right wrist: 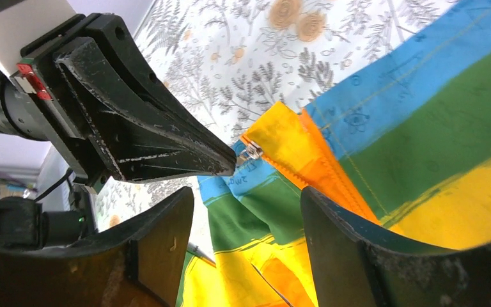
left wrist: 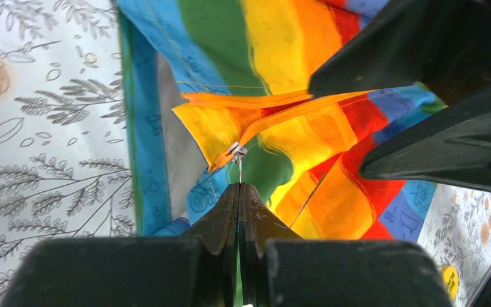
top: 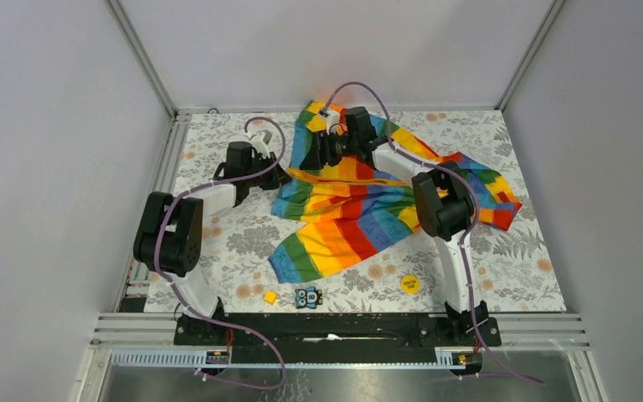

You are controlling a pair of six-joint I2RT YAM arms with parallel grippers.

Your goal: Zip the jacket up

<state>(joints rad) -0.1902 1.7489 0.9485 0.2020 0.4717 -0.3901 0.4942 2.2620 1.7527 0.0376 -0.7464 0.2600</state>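
The jacket (top: pixel 360 209) lies rumpled at the centre of the top view. The left gripper (left wrist: pixel 239 187) pinches its zipper pull (left wrist: pixel 237 152). The right gripper (right wrist: pixel 248 195) stands with jaws apart over the fabric.

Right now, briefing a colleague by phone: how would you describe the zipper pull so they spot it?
On the rainbow-striped jacket, follow the orange zipper strip toward the left arm. At its end sits the zipper pull, pinched by the left gripper: tiny, silver, the only metal on the cloth.
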